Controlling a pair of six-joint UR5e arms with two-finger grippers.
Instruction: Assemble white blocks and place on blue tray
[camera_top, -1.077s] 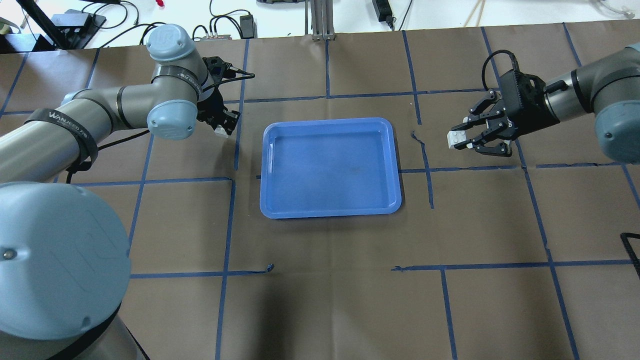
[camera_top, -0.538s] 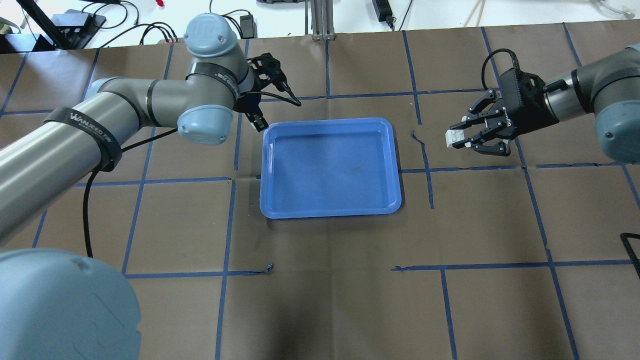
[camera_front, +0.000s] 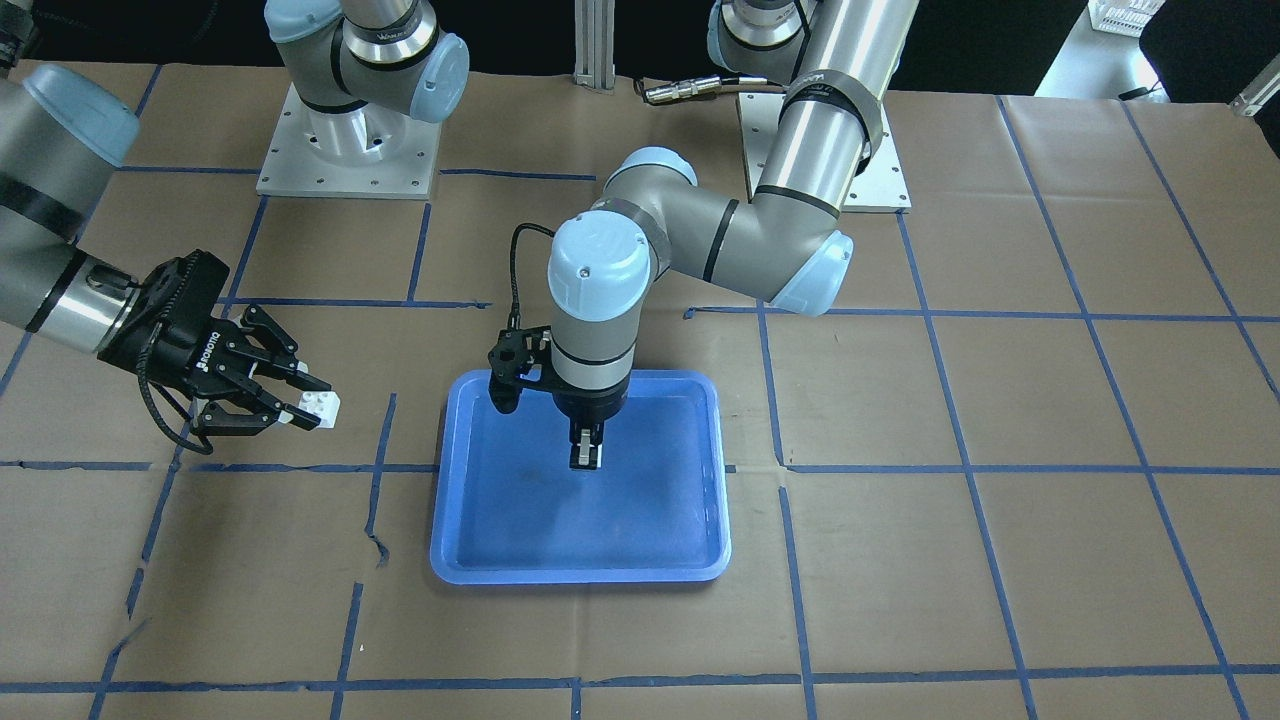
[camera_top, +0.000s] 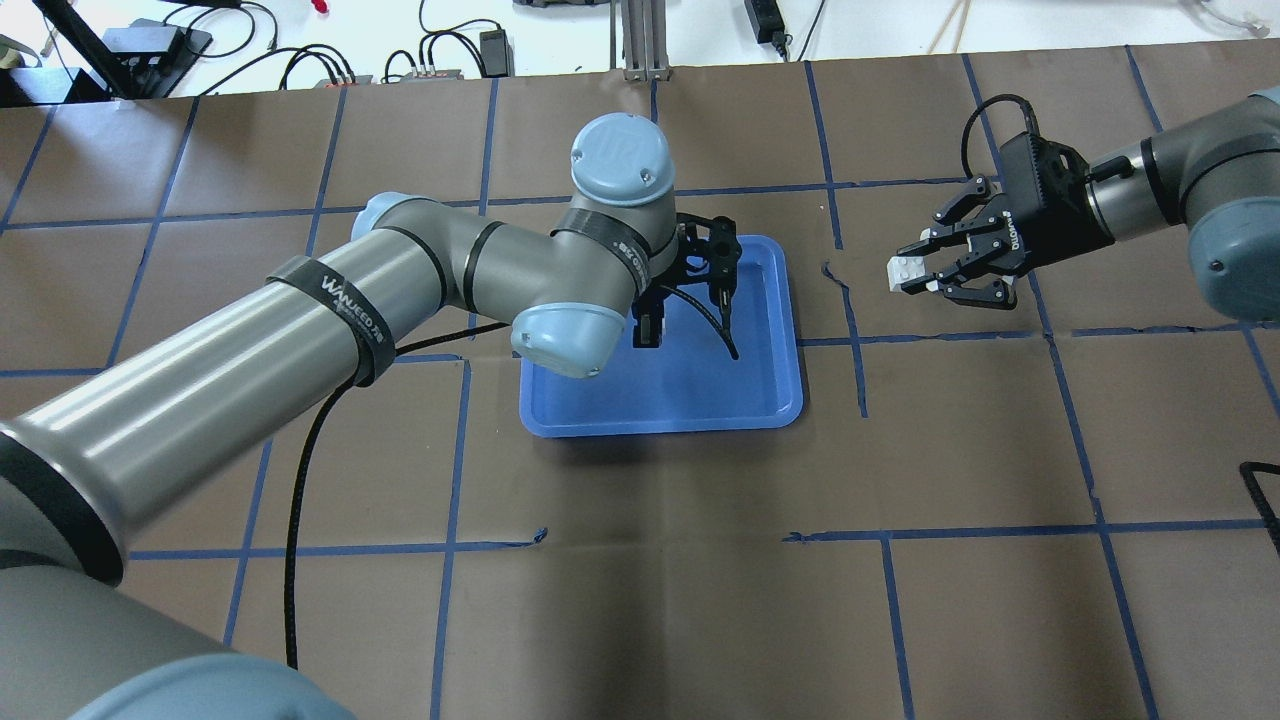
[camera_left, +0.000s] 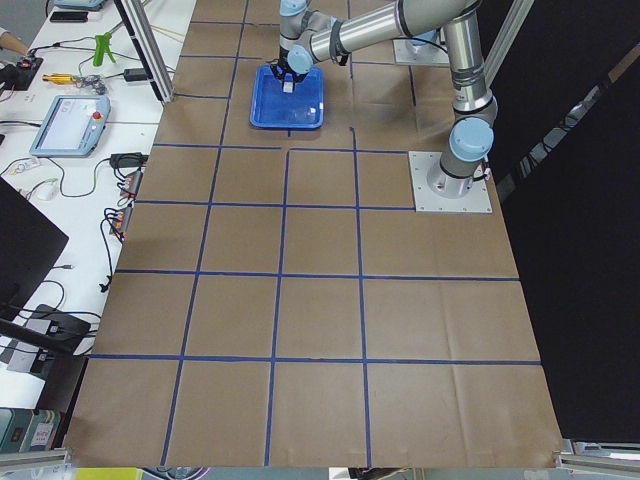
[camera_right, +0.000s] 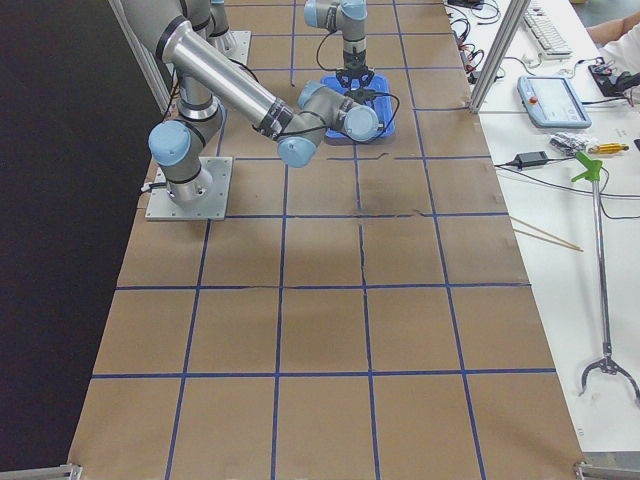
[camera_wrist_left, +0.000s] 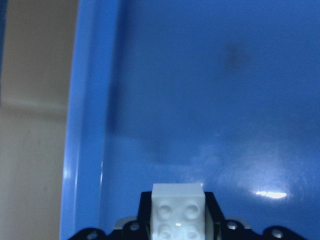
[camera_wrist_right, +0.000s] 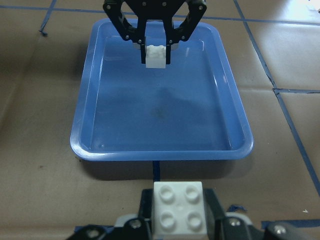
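**Left gripper (camera_front: 587, 458) over the blue tray (camera_front: 500, 540), right gripper (camera_front: 312, 405) off to the side, each pinching a block**

Front-facing view: the left arm (camera_front: 800, 150) bends in from the view's right. Its gripper points straight down over the half of the tray nearer the robot. The fingers are pressed onto the left white block (camera_front: 587, 455). At the view's left the right gripper slants down, with the right white block (camera_front: 324, 407) nipped at its fingertips. It is held above the brown paper table (camera_front: 1000, 400), well apart from the tray.

Overhead view: the left arm's wrist covers much of the tray's far left part, and the fingertips show over the tray's floor. The right gripper sits to the right of the tray, its block at the tips that point toward the tray.

Left wrist view: the left white block sits between the finger pads at the bottom edge, its four studs toward the camera. Below it are the tray's glossy floor, one rim, and paper beyond that rim.

Right wrist view: the right white block fills the bottom centre, studs toward the camera, clamped from both sides. Beyond it lies the whole tray. The left gripper hangs at the tray's far end, its block clear of the floor.

Side views: the left arm reaches over the tray. The grippers are too small to judge.
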